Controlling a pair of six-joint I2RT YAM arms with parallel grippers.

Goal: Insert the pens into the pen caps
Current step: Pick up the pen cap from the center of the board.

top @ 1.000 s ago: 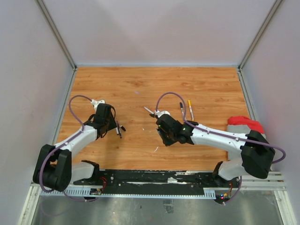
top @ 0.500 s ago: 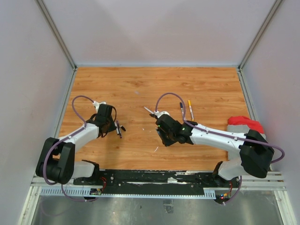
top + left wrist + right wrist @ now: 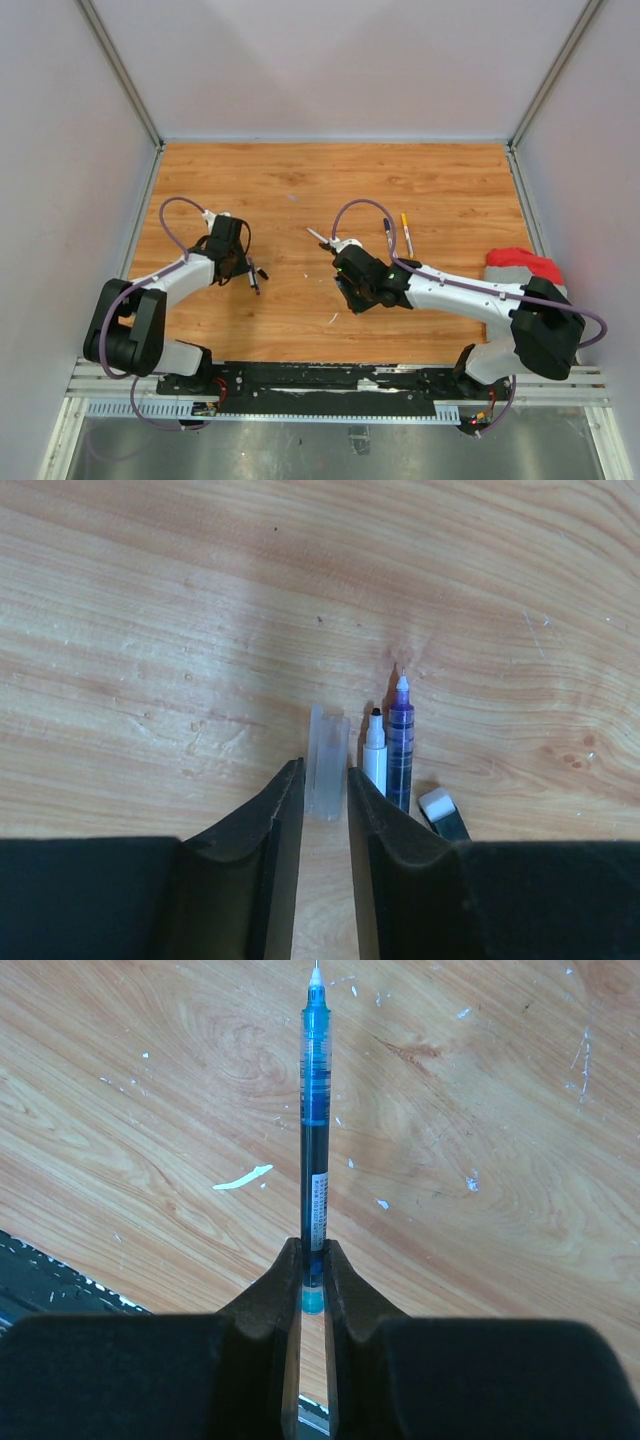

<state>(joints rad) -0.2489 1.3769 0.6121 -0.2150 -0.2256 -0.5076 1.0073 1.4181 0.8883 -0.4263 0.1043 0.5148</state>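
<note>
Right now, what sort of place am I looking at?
Probably a robotics lab test cell: a wooden tabletop boxed in by plain white walls, two robot arms bolted to a rail, and loose pens laid out.

Clear cap (image 3: 327, 742) between end effector (image 3: 325, 772) jaws

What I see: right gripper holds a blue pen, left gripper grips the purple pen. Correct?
Not quite. The left gripper is closed on a clear cap; the purple pen lies on the table nearby, as the left wrist view shows. The right gripper does hold the blue pen.
</note>
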